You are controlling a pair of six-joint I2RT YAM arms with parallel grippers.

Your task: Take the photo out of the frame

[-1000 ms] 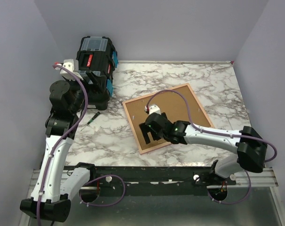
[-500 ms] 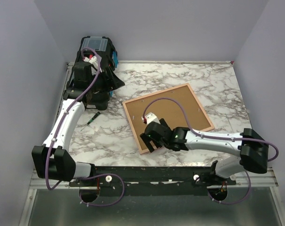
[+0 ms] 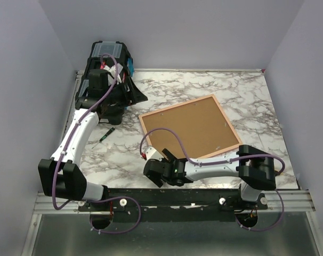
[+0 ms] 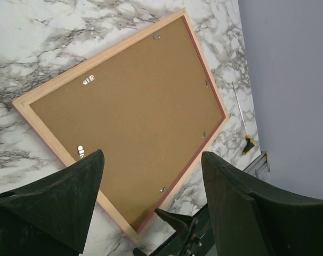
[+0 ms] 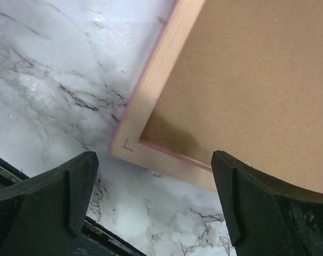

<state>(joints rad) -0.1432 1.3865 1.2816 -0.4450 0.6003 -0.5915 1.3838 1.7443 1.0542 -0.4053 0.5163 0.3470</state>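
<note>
The frame [image 3: 176, 107] lies face down on the marble table, its pink-edged wooden rim around a brown backing board [image 3: 191, 128] held by small metal tabs. The photo is hidden under that board. My right gripper [image 3: 152, 173] hovers low and open just off the frame's near-left corner [image 5: 124, 146]; in the right wrist view the frame's corner shows between the right gripper's fingers. My left gripper [image 3: 136, 95] is raised beside the toolbox, left of the frame and apart from it. It looks down on the frame [image 4: 97, 58], and the left gripper [image 4: 151, 202] is open and holds nothing.
A black and blue toolbox [image 3: 105, 64] stands at the table's back left corner. A small dark screwdriver [image 3: 105, 134] lies on the marble left of the frame. A yellow-and-black tool [image 4: 248, 145] lies by the right wall. The black rail [image 3: 177, 197] runs along the near edge.
My right gripper slid from over the frame's near-left part toward the near edge, off its corner. My left arm swung down and toward the frame.
</note>
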